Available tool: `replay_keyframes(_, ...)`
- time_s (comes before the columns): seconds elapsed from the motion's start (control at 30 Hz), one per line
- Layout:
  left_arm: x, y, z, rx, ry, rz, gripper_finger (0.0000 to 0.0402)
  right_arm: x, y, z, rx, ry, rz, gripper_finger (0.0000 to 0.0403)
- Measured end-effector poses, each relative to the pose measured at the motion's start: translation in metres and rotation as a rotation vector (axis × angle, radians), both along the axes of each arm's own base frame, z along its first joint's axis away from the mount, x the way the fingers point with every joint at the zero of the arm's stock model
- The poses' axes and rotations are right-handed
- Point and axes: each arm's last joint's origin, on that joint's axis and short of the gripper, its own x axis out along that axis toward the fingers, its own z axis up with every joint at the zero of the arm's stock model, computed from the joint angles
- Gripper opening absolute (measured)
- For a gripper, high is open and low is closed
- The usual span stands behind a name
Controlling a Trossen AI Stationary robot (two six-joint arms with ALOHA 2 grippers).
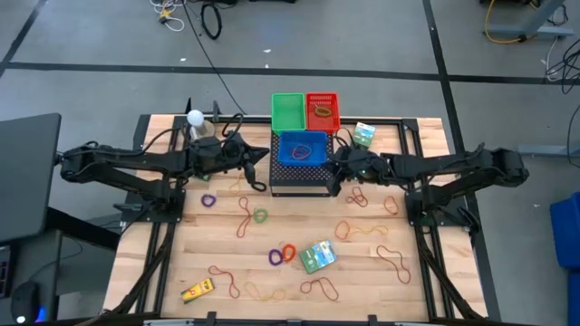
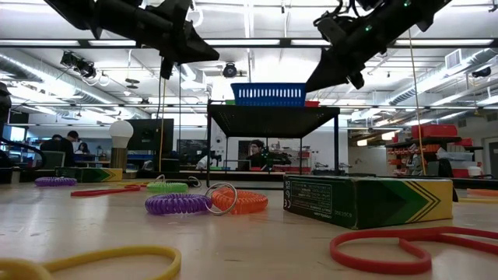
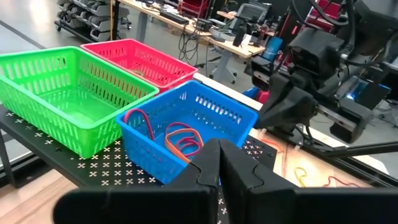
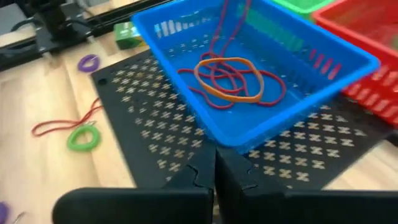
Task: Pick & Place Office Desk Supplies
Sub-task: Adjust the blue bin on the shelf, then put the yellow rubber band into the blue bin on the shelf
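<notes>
On my screen I see many thin rubber bands (image 1: pixel 243 217) lying flat and loose over the wooden top, red-brown and tan. Some more bands (image 4: pixel 231 79), red and orange, lie tangled in the blue basket (image 4: pixel 348 59). A purple ring (image 2: pixel 177 204) touches an orange ring (image 2: pixel 240 201) near the middle of the table, and a green ring (image 1: pixel 261 215) and another purple ring (image 1: pixel 208 199) lie apart. One green printed box (image 1: pixel 317 256) lies tilted beside the ring pair, a second box (image 1: pixel 364 135) is near the baskets. A small yellow item (image 1: pixel 197 290) lies at the front left.
</notes>
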Motion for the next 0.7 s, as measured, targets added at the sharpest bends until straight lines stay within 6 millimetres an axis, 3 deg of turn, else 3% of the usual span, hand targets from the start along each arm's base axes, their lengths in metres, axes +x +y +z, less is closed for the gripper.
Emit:
replay_keyframes(0.33,0.000,0.000,0.000,-0.035,-0.013,0.005,0.0009,-0.001,0.000,0.000,0.012,0.004,-0.003,0.0007)
replay_keyframes(0.5,0.000,0.001,0.000,-0.081,-0.033,0.014,0.0009,-0.011,0.007,0.005,0.055,0.012,-0.003,0.0010)
replay_keyframes(0.7,0.000,0.000,0.000,0.010,0.008,-0.003,0.0008,-0.027,0.017,0.011,0.091,0.045,0.025,0.0011)
